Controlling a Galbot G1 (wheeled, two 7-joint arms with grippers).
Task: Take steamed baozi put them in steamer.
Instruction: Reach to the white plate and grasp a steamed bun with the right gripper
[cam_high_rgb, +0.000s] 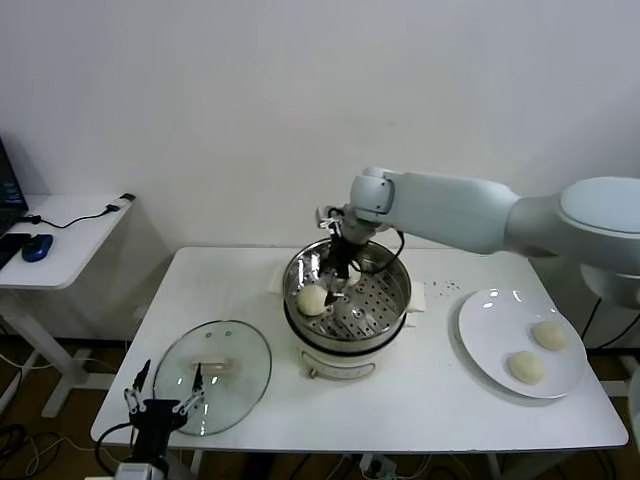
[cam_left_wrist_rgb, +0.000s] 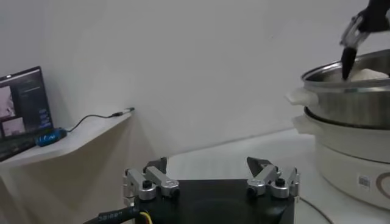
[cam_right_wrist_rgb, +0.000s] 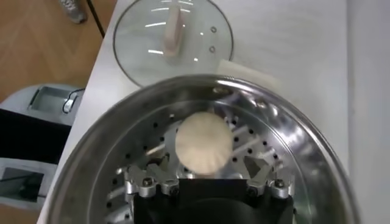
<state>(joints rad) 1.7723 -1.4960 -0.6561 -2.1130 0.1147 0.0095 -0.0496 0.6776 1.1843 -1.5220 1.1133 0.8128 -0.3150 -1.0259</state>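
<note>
Two baozi (cam_high_rgb: 312, 299) in steamer (cam_high_rgb: 393, 312), two left on plate (cam_high_rgb: 483, 352). Right gripper (cam_high_rgb: 336, 284) inside the basket, fingers spread, bun just beside and free. Left gripper (cam_high_rgb: 162, 403) parked by lid (cam_high_rgb: 240, 345), open.

Two baozi (cam_high_rgb: 312, 298) in the steamer (cam_high_rgb: 390, 312); lid (cam_high_rgb: 212, 377) left, plate (cam_high_rgb: 490, 335) right.

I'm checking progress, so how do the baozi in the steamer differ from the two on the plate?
The two baozi in the steamer sit on the perforated steel floor of the steamer, right at the right claw, whose fingers are open. The two plate baozi lie near each other on the flat white plate, away from either claw. All four are round, smooth and pale.
</note>
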